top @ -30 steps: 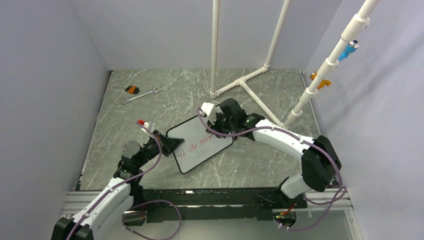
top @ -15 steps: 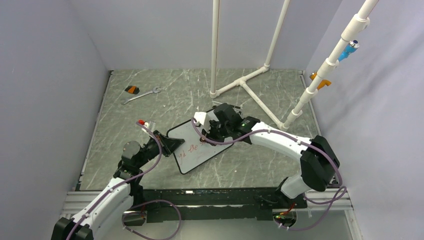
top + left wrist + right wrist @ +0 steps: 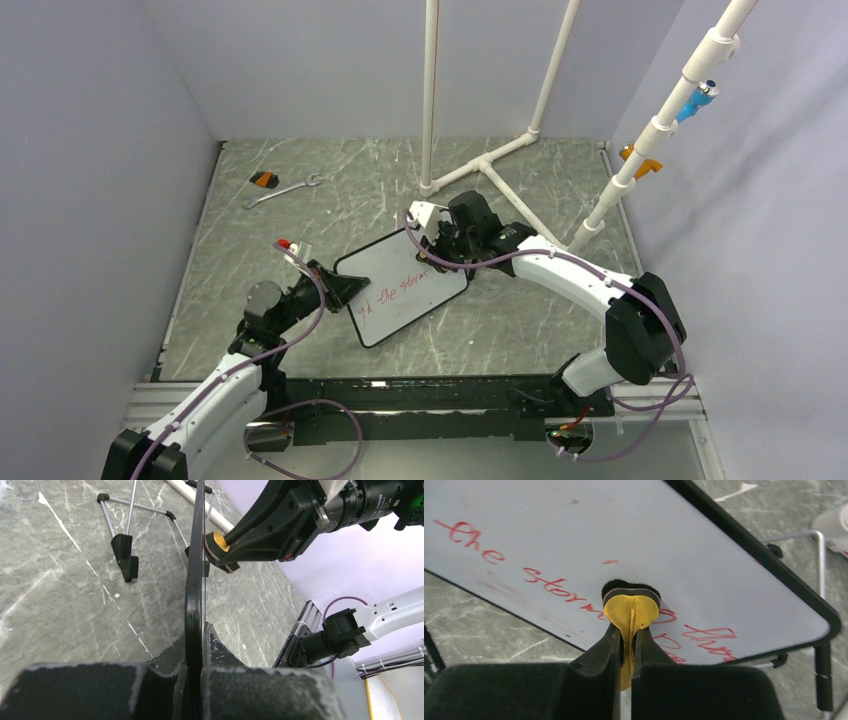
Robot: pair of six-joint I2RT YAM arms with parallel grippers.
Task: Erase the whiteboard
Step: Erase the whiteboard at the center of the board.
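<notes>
Grey marbled tabletop [image 3: 520,320] carried the whiteboard [image 3: 405,290] near its middle, propped on wire feet [image 3: 125,555]. The right gripper [image 3: 629,630] pinched a small yellow eraser [image 3: 631,607], whose dark felt face was pressed onto the red writing [image 3: 549,587], seemingly mid-wipe. The left gripper [image 3: 195,652] was clamped on the board's edge, probably to steady it against that push. The right arm [image 3: 580,280] reached forward with its elbow bent, and the left arm [image 3: 230,390] stretched low toward the board.

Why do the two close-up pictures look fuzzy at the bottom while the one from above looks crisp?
Top external view: evenly lit and sharp, no glare on the whiteboard. Left wrist view: the left gripper, likely too near the lens, blurs; the upper right is clear. Right wrist view: the right gripper is a dark blur, while the yellow eraser pad and red writing are sharp.
</notes>
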